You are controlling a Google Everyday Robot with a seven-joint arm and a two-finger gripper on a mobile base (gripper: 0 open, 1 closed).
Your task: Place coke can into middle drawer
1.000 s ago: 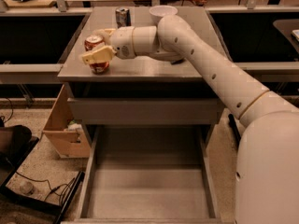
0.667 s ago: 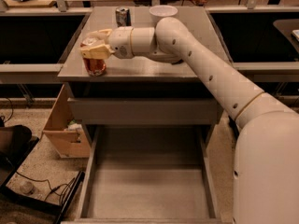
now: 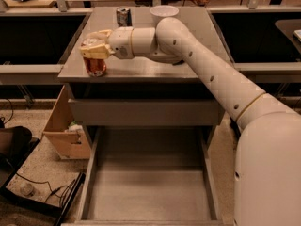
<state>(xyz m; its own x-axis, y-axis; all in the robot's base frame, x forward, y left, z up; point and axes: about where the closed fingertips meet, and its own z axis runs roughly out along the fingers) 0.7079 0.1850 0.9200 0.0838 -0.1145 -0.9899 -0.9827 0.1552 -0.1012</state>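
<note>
I see the grey cabinet top carrying a slim silver can & white bowl side by side at the rear, w/ the coke can upright at the front-left corner, gripper clamped round its upper part.

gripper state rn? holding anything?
The gripper: fingers closed on the top of the coke can, which stands at the front-left corner of the cabinet top.

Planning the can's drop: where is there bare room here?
The middle drawer floor is bare wall to wall. Countertop front-left is crowded: the gripper sits over the coke can; silver can and white bowl line its back edge.
</note>
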